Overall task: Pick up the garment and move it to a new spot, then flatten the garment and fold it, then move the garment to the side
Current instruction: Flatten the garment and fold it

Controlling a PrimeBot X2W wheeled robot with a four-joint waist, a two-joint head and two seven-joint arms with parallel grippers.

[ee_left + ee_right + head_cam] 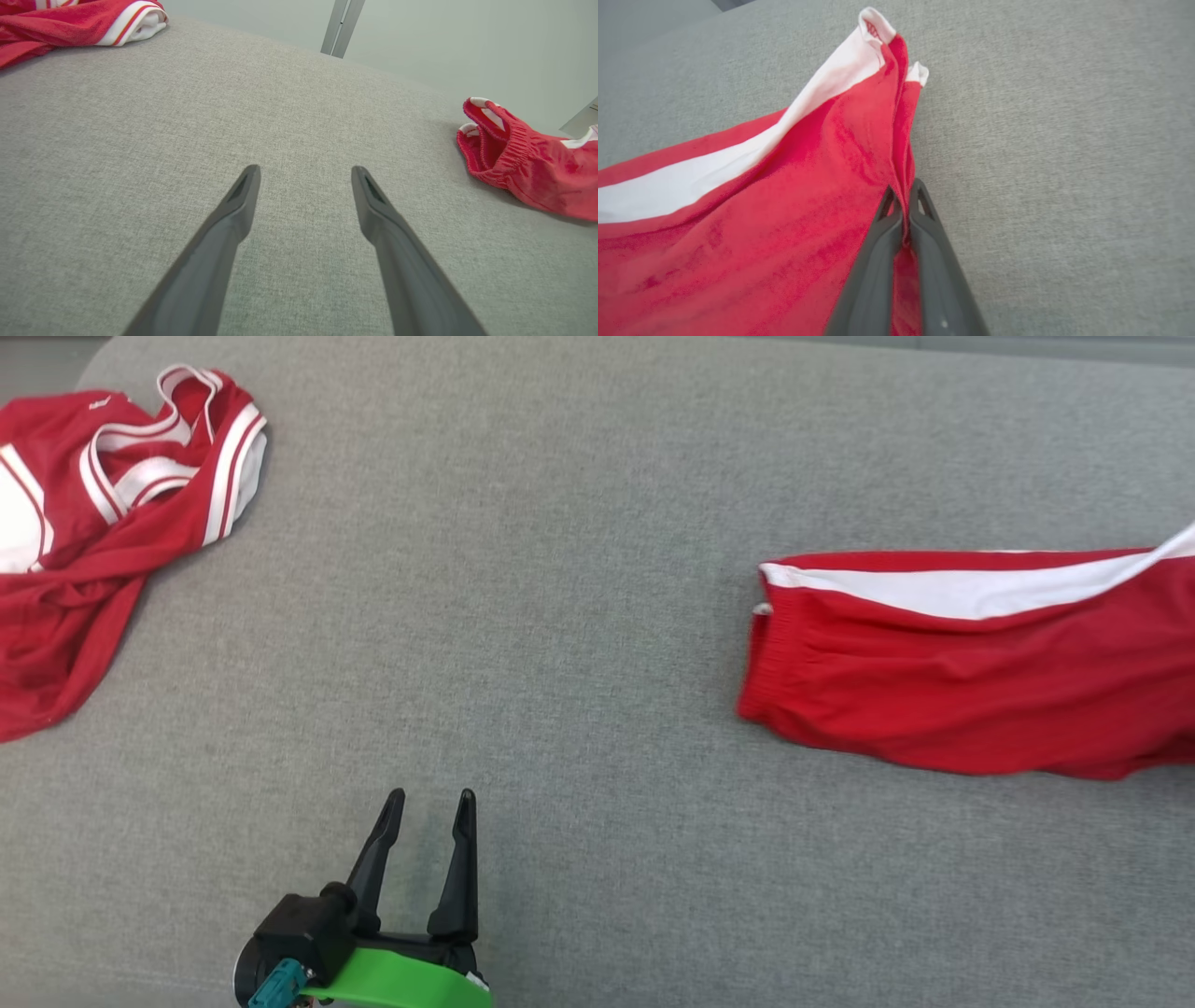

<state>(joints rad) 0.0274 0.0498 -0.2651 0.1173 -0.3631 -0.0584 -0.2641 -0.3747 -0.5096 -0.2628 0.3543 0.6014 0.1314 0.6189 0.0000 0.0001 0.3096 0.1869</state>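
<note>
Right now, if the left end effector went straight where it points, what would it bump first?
Probably nothing but the grey fabric surface: the left end effector points between the red jersey and the red shorts. Depth is hard to judge.

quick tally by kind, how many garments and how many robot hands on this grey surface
garments: 2 (red and white top, red shorts with a white stripe)
robot hands: 2 (left hand open, right hand shut on the shorts)
total: 4
</note>
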